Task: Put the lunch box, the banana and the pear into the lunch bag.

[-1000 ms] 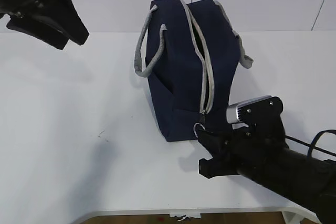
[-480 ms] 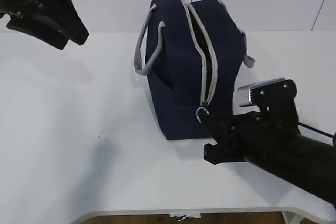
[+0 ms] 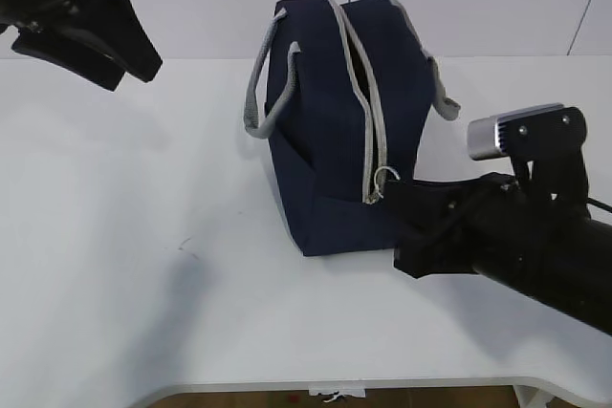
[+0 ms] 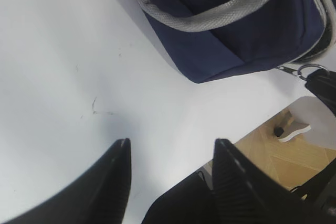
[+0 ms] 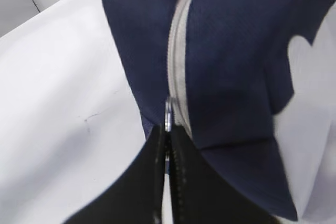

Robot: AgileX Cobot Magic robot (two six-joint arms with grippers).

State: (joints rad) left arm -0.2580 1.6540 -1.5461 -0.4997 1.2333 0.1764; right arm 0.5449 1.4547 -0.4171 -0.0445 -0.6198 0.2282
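The navy lunch bag [image 3: 325,112] stands on the white table with grey handles and a grey zipper along its top. My right gripper [image 3: 394,190] is shut on the zipper's ring pull [image 3: 385,177] at the bag's near end. In the right wrist view the ring pull [image 5: 168,115] sits pinched between my closed fingertips, at the gripper [image 5: 168,129]. My left gripper [image 4: 170,148] is open and empty, held high over the table at the left, away from the bag [image 4: 236,30]. The lunch box, banana and pear are out of view.
The table's front edge [image 3: 382,387] runs below my right arm. A wooden floor [image 4: 283,150] shows past the table edge in the left wrist view. A wall stands behind the bag.
My right gripper has moved right and up along the bag's near end, taking the ring pull with it. The left arm has not moved.
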